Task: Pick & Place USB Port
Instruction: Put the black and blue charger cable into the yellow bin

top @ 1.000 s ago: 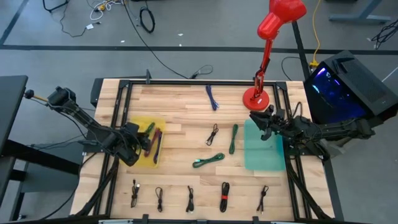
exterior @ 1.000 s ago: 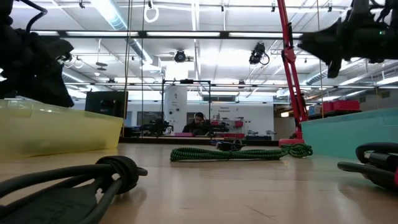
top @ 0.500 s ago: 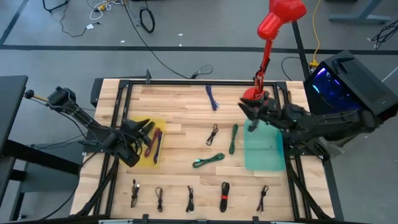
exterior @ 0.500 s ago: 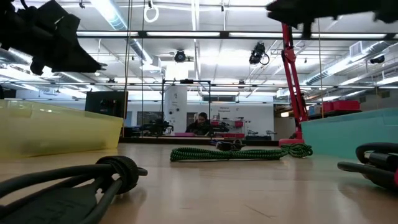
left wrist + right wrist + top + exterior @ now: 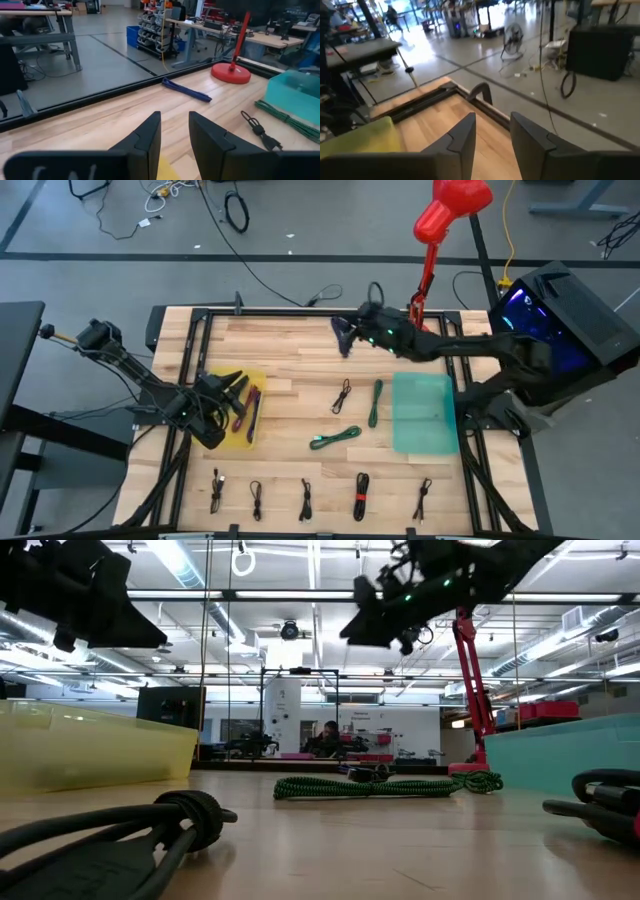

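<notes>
USB cables are lying across the table; from above, the right gripper (image 5: pixel 352 332) is reaching out over the blue cable (image 5: pixel 341 336) near the far edge, so a fresh pick looks to be starting, and next it needs to descend onto it. The yellow bin (image 5: pixel 238 408) is holding dark and red cables beneath the left gripper (image 5: pixel 236 385); the teal bin (image 5: pixel 424 412) is showing nothing inside.

At table level, both arms are hanging high.

Each wrist camera is showing its jaws parted, gripping nothing.
</notes>
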Robot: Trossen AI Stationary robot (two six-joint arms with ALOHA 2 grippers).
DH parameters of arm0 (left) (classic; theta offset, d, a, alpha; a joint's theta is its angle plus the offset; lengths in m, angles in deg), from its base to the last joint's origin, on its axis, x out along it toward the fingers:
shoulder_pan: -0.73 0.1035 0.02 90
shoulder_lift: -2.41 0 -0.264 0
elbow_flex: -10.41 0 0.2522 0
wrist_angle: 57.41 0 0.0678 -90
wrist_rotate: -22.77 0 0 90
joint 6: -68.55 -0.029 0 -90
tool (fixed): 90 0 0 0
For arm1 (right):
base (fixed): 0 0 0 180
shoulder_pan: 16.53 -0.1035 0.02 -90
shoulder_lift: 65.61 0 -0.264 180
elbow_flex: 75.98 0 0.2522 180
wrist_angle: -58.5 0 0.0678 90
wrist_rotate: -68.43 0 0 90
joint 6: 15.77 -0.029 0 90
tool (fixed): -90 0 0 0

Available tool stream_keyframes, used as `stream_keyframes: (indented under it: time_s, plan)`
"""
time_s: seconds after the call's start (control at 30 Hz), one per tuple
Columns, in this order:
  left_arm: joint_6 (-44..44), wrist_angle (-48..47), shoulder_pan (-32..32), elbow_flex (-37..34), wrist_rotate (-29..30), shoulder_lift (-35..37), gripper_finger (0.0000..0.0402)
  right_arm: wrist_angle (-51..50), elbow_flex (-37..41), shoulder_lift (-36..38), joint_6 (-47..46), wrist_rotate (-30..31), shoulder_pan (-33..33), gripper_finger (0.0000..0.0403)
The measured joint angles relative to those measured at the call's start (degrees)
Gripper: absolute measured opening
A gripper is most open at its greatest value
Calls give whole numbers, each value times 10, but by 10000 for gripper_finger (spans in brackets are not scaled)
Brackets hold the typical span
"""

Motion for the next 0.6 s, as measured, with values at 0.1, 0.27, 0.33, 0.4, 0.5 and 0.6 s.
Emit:
stream_keyframes:
  time_s: [0.1,0.27,0.33,0.4,0.5,0.6]
  plan:
    - [-3,0,0,4,0,0,105,-14,-22,-47,0,-7,19,123]
    - [-14,-1,0,14,-1,0,105,-43,-47,-105,-33,-18,45,124]
    - [-27,0,0,18,-1,0,105,-55,-53,-122,-49,-26,52,123]
    - [-30,0,0,21,-6,0,105,-73,-56,-138,-59,-27,55,123]
    - [-30,0,0,24,-15,0,105,-92,-58,-154,-60,-28,56,123]
    - [-30,0,0,24,-16,0,105,-121,-58,-163,-68,-28,56,123]
